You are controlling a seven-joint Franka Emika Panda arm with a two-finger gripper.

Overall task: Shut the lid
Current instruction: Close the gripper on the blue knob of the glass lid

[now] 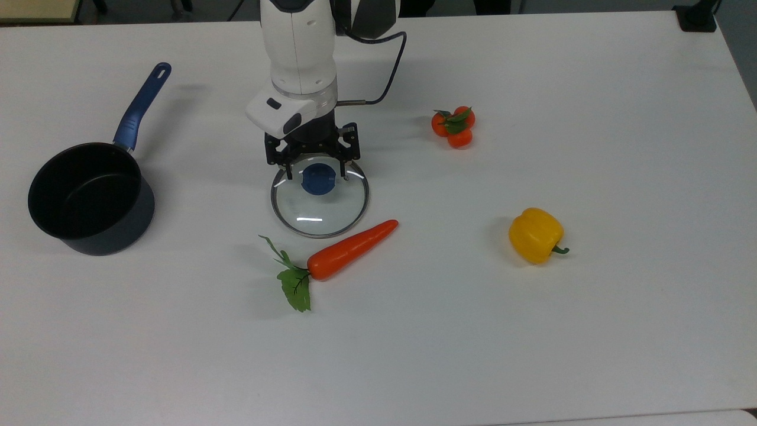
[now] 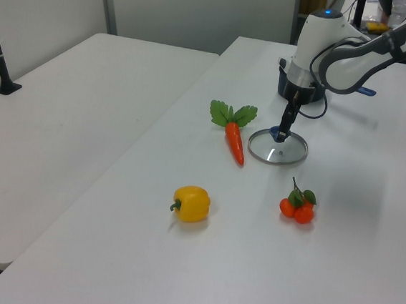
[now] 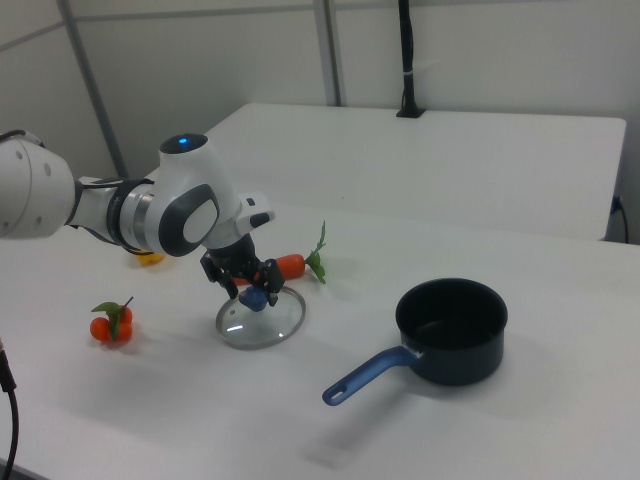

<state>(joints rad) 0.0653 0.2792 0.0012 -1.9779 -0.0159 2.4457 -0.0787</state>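
Resting flat on the white table (image 1: 532, 355), knob up, the lid (image 1: 320, 204) sits just beside the carrot (image 1: 352, 249) tip; rim and carrot are close, contact can't be confirmed. Blue knob (image 1: 319, 178) is at lid centre.

Gripper (image 1: 316, 175) is positioned over the knob w/ fingers spread, one each side of it in the top view. Fingertips (image 1: 289, 175) look level w/ the knob but not yet pressing on it. Right view shows the gripper (image 3: 246, 287) tilted over the lid (image 3: 262, 321), knob (image 3: 257, 298) between the fingers.

Pan (image 1: 89, 198), dark w/ blue handle (image 1: 142, 106), stands open and uncovered, well apart from the lid toward the top view's left. Right view: pan (image 3: 451, 330) toward the right view's right.

Other items: tomato cluster (image 1: 453, 126) and yellow pepper (image 1: 535, 235), both well apart from the lid, toward the top view's right.

Status (judgement): approach approx. complete; grasp not made. Remaining: pinch knob, lift lid, carry across to pan, centre over rim, lower, release. Task is at an early stage; pan not yet covered.
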